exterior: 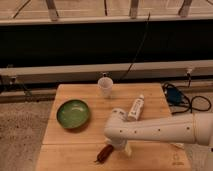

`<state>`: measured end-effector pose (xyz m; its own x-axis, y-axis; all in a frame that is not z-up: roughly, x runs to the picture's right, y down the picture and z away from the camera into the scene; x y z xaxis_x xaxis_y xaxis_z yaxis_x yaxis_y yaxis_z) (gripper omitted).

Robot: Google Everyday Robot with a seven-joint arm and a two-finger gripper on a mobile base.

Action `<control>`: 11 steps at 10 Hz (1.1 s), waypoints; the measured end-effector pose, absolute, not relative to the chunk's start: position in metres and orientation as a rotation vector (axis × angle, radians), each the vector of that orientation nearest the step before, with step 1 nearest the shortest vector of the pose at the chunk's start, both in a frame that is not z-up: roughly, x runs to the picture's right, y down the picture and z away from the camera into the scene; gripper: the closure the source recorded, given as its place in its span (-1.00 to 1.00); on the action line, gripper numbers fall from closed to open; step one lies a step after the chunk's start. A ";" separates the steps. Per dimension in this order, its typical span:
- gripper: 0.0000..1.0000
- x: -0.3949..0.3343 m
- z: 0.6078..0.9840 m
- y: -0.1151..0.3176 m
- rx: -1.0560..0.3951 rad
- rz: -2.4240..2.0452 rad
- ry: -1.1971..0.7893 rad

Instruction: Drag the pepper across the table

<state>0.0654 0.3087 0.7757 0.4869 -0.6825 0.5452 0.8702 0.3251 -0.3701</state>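
The pepper [103, 154], small and dark red, lies near the front edge of the light wooden table [65, 150], pointing down-left. My gripper [119, 147] hangs at the end of the white arm that comes in from the right. It sits low over the table at the pepper's upper right end. Its fingers stand open, one pale finger [127, 149] showing to the right of the pepper. Whether a finger touches the pepper I cannot tell.
A green bowl [73, 113] stands on the table's left side. A white cup [105, 87] is at the back edge and a white tube [135, 107] lies right of centre. A blue object with black cables [176, 96] rests at the right edge.
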 end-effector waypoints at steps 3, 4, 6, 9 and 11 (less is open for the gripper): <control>-0.40 0.065 0.775 0.308 -0.685 -1.042 -0.316; -0.40 0.064 0.775 0.308 -0.684 -1.046 -0.317; -0.28 0.063 0.775 0.307 -0.683 -1.047 -0.320; -0.09 0.062 0.773 0.302 -0.680 -1.043 -0.318; 0.35 0.063 0.772 0.302 -0.682 -1.044 -0.318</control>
